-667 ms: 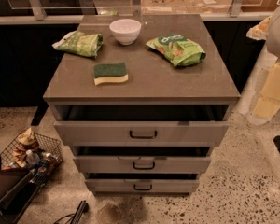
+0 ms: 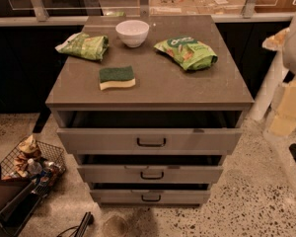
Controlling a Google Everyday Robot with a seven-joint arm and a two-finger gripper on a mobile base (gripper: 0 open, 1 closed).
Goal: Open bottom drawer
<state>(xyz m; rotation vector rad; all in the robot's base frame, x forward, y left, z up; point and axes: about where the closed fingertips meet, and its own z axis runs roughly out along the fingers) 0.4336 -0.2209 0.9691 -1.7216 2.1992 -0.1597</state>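
The bottom drawer [image 2: 118,196] is the lowest of three grey drawers in the cabinet [image 2: 153,90]. Its front carries a small black bar handle [image 2: 151,198] and stands slightly out, with a dark gap above it. The middle drawer [image 2: 108,174] and top drawer [image 2: 98,140] also stand a little out. My gripper is partly in view; it and pale segments of my arm [image 2: 288,98] show at the right edge, level with the cabinet top and apart from the drawers.
On the cabinet top lie a white bowl [image 2: 132,32], two green bags [image 2: 84,46] [image 2: 187,51] and a green-yellow sponge [image 2: 117,77]. A wire basket of clutter [image 2: 32,162] and a dark object [image 2: 10,206] stand on the speckled floor at the left.
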